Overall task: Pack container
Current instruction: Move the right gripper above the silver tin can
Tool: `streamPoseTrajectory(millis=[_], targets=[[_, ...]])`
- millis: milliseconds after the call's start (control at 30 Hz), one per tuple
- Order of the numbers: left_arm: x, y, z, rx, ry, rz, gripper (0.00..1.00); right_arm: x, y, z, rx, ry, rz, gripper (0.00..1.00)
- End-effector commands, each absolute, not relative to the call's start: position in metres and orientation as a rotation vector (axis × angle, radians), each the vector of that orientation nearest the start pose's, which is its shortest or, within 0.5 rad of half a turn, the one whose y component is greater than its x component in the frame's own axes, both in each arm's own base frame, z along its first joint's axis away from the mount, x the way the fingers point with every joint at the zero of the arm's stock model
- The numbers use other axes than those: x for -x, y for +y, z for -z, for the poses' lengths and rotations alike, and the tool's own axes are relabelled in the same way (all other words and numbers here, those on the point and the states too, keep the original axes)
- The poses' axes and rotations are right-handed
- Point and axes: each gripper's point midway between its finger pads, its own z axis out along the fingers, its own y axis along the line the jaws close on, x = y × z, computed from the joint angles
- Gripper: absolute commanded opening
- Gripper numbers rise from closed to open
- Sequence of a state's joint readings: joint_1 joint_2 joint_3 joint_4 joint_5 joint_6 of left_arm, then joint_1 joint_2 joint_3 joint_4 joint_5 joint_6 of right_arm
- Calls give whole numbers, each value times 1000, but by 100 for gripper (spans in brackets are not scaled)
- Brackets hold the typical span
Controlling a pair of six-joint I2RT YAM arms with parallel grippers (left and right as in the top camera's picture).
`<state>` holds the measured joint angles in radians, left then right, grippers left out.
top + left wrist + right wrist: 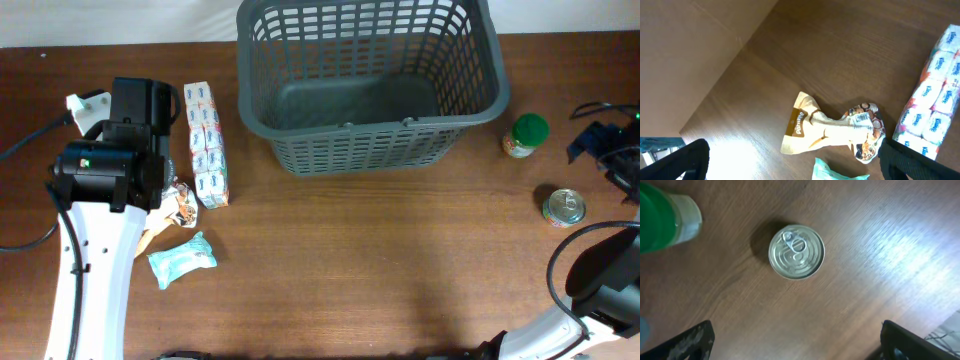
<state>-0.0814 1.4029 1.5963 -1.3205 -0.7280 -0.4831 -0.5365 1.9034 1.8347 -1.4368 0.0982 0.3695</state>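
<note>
Starting at your left fingers (685,160), which gaped wide and empty, you had the crumpled snack pouch (832,131) just above them in frame, its long axis lying crosswise. Your right fingers (687,342), equally wide, faced the tin can (796,252). Farther off, the container (370,150) stood upper centre of the overhead frame, between both arms.

Crumpled tan pouch (830,131) on brown table (790,50) — tissue multipack (935,100) at right, teal packet (835,171) below

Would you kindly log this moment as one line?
basket empty | left gripper open over snack pouch | right gripper open near tin can
</note>
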Motion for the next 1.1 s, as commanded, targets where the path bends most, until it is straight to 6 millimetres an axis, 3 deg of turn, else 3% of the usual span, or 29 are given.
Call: streamPoseTrajectory(millis=[0,67,233,600,800,1067], targets=[[-300,91,-296,694,2342,-727,100,-304,-212,-149,-1369,2771,5,99],[-300,91,-296,694,2342,-727,100,-300,-216,-142,-1382,2756,-88,99],[-301,91,-296,694,2341,-726,100,-285,-225,-122,-1443,2756,-100,99],[-301,91,-297,694,2340,-726,100,-307,-199,-81,-1215,2867,68,99],[-301,91,-297,694,2340,-726,100,-297,-214,-72,-1220,2866,230,99],[-301,91,-297,694,2340,-726,100,-297,-215,-70,-1217,2865,236,99]])
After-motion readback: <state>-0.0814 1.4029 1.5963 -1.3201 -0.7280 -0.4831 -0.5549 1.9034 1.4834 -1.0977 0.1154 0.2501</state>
